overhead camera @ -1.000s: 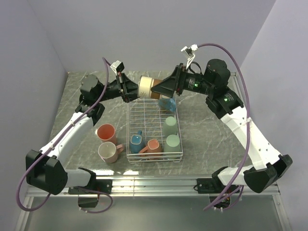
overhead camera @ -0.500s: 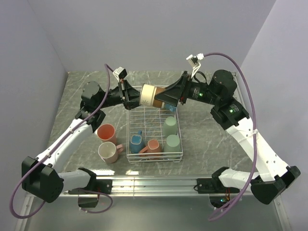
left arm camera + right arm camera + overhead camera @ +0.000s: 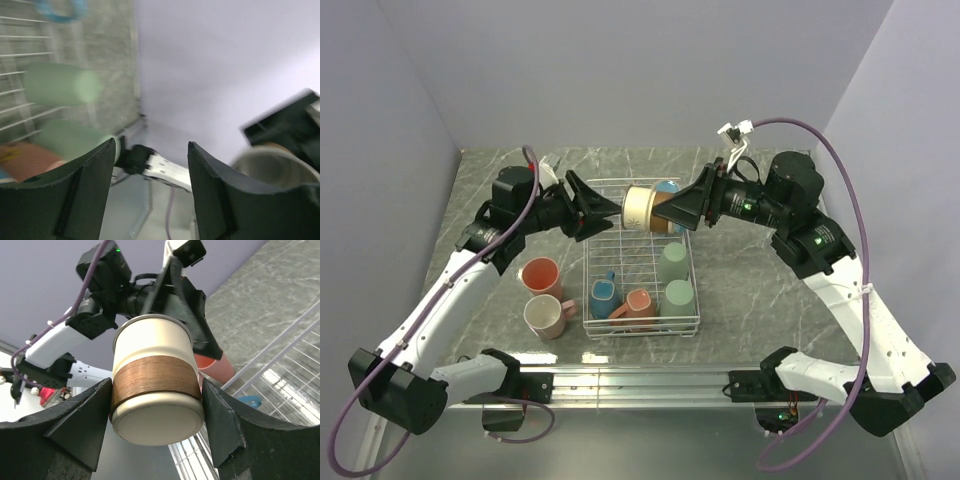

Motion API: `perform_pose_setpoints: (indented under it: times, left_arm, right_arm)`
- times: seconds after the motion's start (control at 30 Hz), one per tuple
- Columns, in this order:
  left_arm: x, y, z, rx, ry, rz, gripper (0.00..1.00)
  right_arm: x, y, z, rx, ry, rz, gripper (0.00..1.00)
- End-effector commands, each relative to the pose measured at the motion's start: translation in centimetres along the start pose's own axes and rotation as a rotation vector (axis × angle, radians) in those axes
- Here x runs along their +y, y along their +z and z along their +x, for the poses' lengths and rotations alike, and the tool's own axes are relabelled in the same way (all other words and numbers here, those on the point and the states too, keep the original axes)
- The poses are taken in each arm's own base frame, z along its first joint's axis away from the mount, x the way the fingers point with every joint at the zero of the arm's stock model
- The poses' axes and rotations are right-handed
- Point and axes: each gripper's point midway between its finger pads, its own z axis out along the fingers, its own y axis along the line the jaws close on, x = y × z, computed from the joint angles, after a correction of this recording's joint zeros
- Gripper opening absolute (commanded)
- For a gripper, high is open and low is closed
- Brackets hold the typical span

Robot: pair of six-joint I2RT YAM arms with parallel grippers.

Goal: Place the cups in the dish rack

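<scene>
A cream cup with a brown wood-look band (image 3: 642, 208) (image 3: 155, 375) hangs sideways over the far end of the white wire dish rack (image 3: 588, 270). My right gripper (image 3: 670, 210) (image 3: 156, 390) is shut on its sides near the base. My left gripper (image 3: 605, 207) (image 3: 151, 145) stands open just left of the cup's mouth, apart from it, with nothing between its fingers. In the rack sit two upturned mint green cups (image 3: 672, 262) (image 3: 677, 297), a teal cup (image 3: 604, 296) and a salmon cup (image 3: 638, 303). A blue cup (image 3: 668, 189) shows at the far end, partly hidden.
Two cups stand on the marble table left of the rack: a salmon-orange one (image 3: 540, 274) and a cream one (image 3: 545, 315). Grey walls close in the table on three sides. The arm bases sit on a metal rail (image 3: 640, 385) at the near edge.
My left gripper has opened, let go of the cream cup and moved down. The right gripper has closed on the cup and has shifted slightly right over the rack.
</scene>
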Motion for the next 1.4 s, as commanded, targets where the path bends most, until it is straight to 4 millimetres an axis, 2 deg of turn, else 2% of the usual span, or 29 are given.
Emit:
perform_pose_setpoints:
  times: [0.0, 0.03, 0.07, 0.1, 0.13, 0.17, 0.2, 0.23, 0.27, 0.3, 0.37, 0.4, 0.43, 0.5, 0.6, 0.7, 0.8, 0.9, 1.07, 1.23, 1.37]
  left_arm:
    - [6.9, -0.7, -1.2, -0.07, 0.038, -0.287, 0.64]
    - [7.6, -0.8, -1.8, -0.086, 0.04, -0.311, 0.64]
    - [8.7, -1.0, -2.5, -0.114, 0.051, -0.358, 0.63]
    - [9.5, -0.9, -3.1, -0.125, 0.048, -0.39, 0.63]
    - [9.8, -1.2, -4.3, -0.16, 0.059, -0.411, 0.63]
    - [10.2, -1.3, -5.2, -0.182, 0.072, -0.432, 0.63]
    - [11.8, -1.5, -6.1, -0.193, 0.079, -0.505, 0.63]
    - [11.2, -2.1, -7.8, -0.231, 0.093, -0.516, 0.63]
    - [11.5, -2.4, -8.7, -0.235, 0.144, -0.54, 0.62]
    - [12.2, -2.4, -9.6, -0.243, 0.157, -0.577, 0.62]
    - [12.8, -3.7, -11.8, -0.297, 0.203, -0.658, 0.61]
    - [13.6, -3.9, -12.7, -0.308, 0.202, -0.684, 0.61]
    - [13.9, -4.0, -13.1, -0.31, 0.206, -0.689, 0.6]
    - [15.4, -4.4, -13.6, -0.304, 0.21, -0.709, 0.59]
    - [16.5, -4.8, -14.1, -0.295, 0.204, -0.699, 0.57]
    - [17.6, -5.3, -14.4, -0.285, 0.208, -0.694, 0.57]
    - [19.2, -5.7, -14.6, -0.268, 0.206, -0.697, 0.55]
    - [20.5, -6.1, -14.8, -0.244, 0.208, -0.709, 0.53]
    - [21.6, -7.1, -15.3, -0.247, 0.206, -0.717, 0.52]
    - [22.5, -6.5, -15.2, -0.225, 0.165, -0.684, 0.51]
    - [22.9, -5.7, -15.3, -0.209, 0.135, -0.669, 0.49]
  right_arm:
    - [-0.2, -1.2, -2.0, -0.054, -0.067, 0.074, 0.0]
    - [-1.1, -1.0, -2.6, -0.052, -0.092, 0.116, 0.0]
    - [-2.4, -1.0, -2.0, -0.014, -0.072, 0.174, 0.0]
    - [-5.2, -0.2, -2.0, 0.008, -0.058, 0.261, 0.0]
    - [-5.5, -0.2, -2.9, 0.007, -0.081, 0.294, 0.0]
    - [-7.1, 0.1, -3.0, 0.031, -0.109, 0.353, 0.0]
    - [-8.7, -0.1, -1.9, 0.095, -0.081, 0.424, 0.0]
    - [-10.9, 0.8, -2.6, 0.114, -0.078, 0.501, 0.0]
    - [-12.1, 1.1, -2.3, 0.147, -0.082, 0.538, 0.0]
    - [-14.3, 1.7, -1.0, 0.21, -0.045, 0.591, 0.0]
    - [-16.3, 2.0, -1.0, 0.218, -0.034, 0.666, 0.0]
    - [-18.4, 2.4, 0.4, 0.275, -0.002, 0.716, 0.0]
    - [-19.4, 2.5, 0.3, 0.282, 0.004, 0.758, 0.0]
    - [-22.0, 3.4, 2.0, 0.372, 0.048, 0.813, 0.0]
    - [-24.4, 4.0, 3.0, 0.434, 0.066, 0.875, 0.0]
    - [-25.8, 4.5, 2.6, 0.434, 0.063, 0.925, 0.0]
    - [-27.1, 4.6, 3.7, 0.495, 0.091, 0.965, 0.0]
    - [-27.4, 4.1, 4.9, 0.544, 0.122, 0.988, 0.0]
    - [-25.6, 3.4, 5.4, 0.528, 0.147, 0.956, 0.0]
    - [-23.5, 2.6, 5.6, 0.543, 0.179, 0.919, 0.0]
    - [-23.9, 2.1, 7.2, 0.584, 0.197, 0.932, 0.0]
